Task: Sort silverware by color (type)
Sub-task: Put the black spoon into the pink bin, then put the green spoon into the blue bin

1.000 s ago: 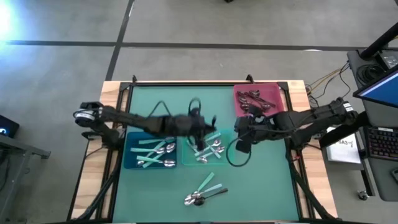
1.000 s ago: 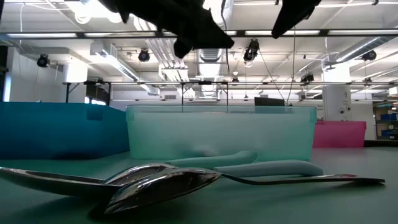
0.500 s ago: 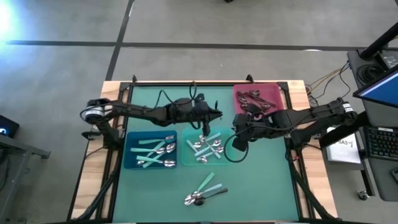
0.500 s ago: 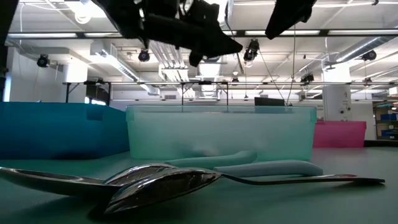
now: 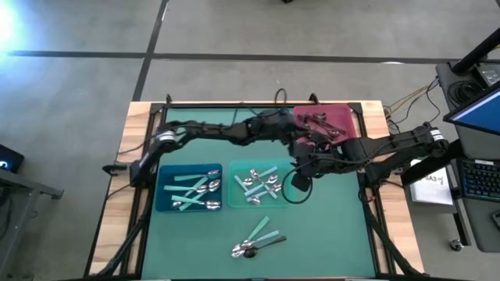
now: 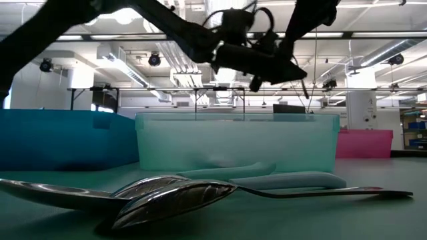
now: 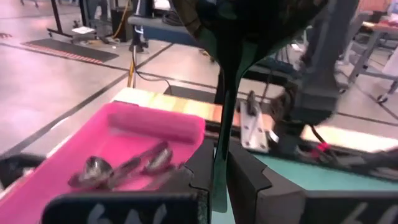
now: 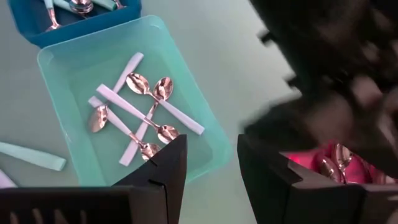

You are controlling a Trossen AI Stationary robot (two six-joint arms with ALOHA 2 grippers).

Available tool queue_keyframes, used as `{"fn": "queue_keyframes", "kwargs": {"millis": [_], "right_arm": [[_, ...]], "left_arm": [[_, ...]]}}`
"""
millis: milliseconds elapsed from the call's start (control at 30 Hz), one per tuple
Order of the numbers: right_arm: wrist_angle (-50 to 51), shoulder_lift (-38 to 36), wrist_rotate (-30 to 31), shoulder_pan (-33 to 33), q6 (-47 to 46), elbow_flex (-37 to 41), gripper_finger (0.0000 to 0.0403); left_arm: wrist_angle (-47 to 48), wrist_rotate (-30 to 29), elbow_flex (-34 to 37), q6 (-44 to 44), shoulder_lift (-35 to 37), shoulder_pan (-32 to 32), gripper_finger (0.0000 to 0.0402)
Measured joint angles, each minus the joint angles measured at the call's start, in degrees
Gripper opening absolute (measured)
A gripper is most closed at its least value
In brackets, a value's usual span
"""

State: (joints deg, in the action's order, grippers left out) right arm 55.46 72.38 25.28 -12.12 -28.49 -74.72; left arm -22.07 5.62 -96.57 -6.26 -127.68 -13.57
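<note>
Table (image 5: 195,133) of green matting carries three bins in this sorting job, and the pink bin (image 5: 348,117) at its far right corner is my landmark. Dark spoons (image 5: 319,127) already lie inside it. Toward the table's middle from it sits the teal bin (image 5: 234,168), holding spoons with pale handles (image 8: 134,112), and farther the same way the blue bin (image 5: 160,195) holds teal-handled ones (image 5: 191,191). A small loose cluster of spoons (image 5: 258,240) waits near the front edge, well apart from the pink bin.

My left gripper (image 5: 301,133) is closed tight on a dark spoon (image 7: 227,93), its handle pinched between my fingers (image 7: 249,180) and its bowl standing up above them.

The risk, as I judge it, is twofold. My hold is on a thin handle, so the spoon could swing or slip and land on the mat short of the bin wall. My right arm also hangs just beside that bin, close under my left, and a careless move could knock the two together.

My left arm stretches long across the table, reaching to the pink bin's near edge with its wrist angled toward the bin. My right gripper (image 5: 301,176) hovers near the teal bin, jaws parted and holding nothing.
</note>
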Motion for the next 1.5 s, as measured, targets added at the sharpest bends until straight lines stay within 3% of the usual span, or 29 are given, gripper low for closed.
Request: {"fn": "queue_keyframes", "kwargs": {"millis": [367,667,1033,1500], "right_arm": [[2.49,0.00,0.02,0.00,1.53,0.00,0.0132],[5.68,-0.02,0.07,0.00,1.79,0.00,0.0132],[5.63,-0.02,0.22,0.00,2.26,0.00,0.0132],[7.37,-0.02,0.22,0.00,1.56,0.02,0.0132]], "left_arm": [[19.13,-0.38,-26.01,-0.05,-15.50,-3.06,0.0010],[34.02,-4.63,-37.76,0.39,-20.46,-4.86,0.0030],[42.10,-4.47,-37.88,2.59,-20.44,-5.33,0.0126],[50.39,-5.23,-37.79,12.64,-16.75,1.24,0.0127]]}}
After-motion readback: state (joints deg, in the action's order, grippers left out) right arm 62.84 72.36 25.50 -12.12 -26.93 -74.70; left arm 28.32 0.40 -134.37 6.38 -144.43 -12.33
